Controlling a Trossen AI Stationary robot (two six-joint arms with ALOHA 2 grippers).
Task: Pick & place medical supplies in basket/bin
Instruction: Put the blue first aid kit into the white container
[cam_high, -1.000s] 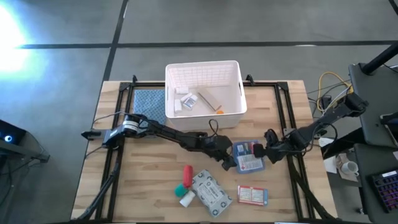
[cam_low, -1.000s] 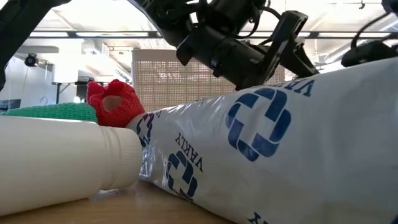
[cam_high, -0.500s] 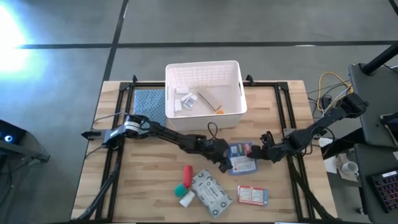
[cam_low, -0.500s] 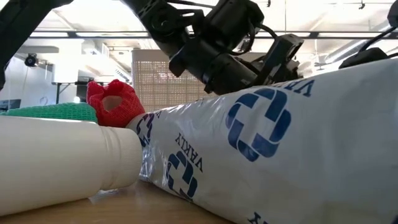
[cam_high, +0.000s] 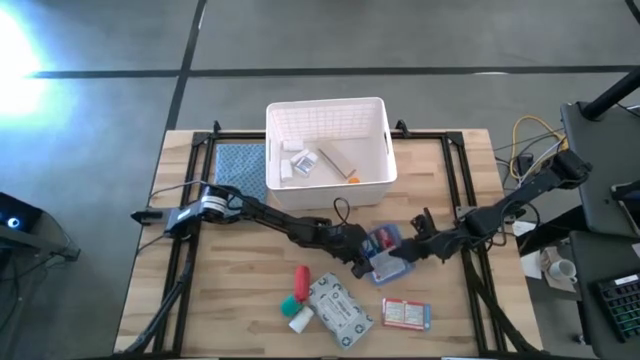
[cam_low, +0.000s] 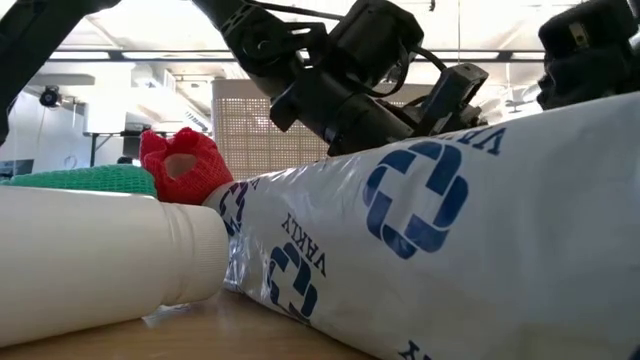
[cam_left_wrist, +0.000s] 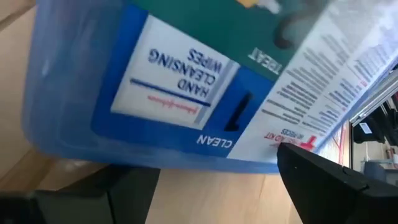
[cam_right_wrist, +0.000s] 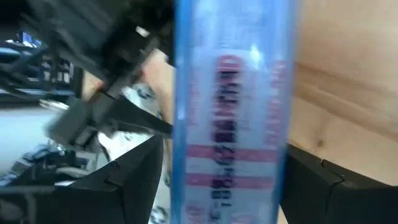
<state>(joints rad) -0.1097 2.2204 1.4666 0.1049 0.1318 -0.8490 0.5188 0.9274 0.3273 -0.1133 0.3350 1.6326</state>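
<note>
The left gripper (cam_high: 364, 262) and the right gripper (cam_high: 408, 250) meet low over the middle of the table, one at each end of a flat, clear blue plastic first-aid case (cam_high: 384, 242) with a printed card inside. The right wrist view shows that arm's two dark fingers spread to either side of the case, which fills the space between them, while in the left one the case lies beyond the fingertips; the right jaws stand wide around it, but whether they press it firmly cannot be told. The case looks tilted up off the wood between them.

This reads as the pick step on the case, shared by both arms. Next it likely calls for a secure squeeze, a joint lift, then a carry beyond the grippers to the large white slotted plastic bin (cam_high: 377, 176), which already holds a few small items.

Nearer than the grippers lie a grey-white crinkled packet (cam_high: 339, 309), a red tube (cam_high: 300, 276), a green roll, a white bottle (cam_high: 296, 310) and a white-red box (cam_high: 406, 313), all well apart from the route. A blue patterned cloth (cam_high: 240, 168) lies beside the bin. The bin's near wall is the one obstacle to clear.
</note>
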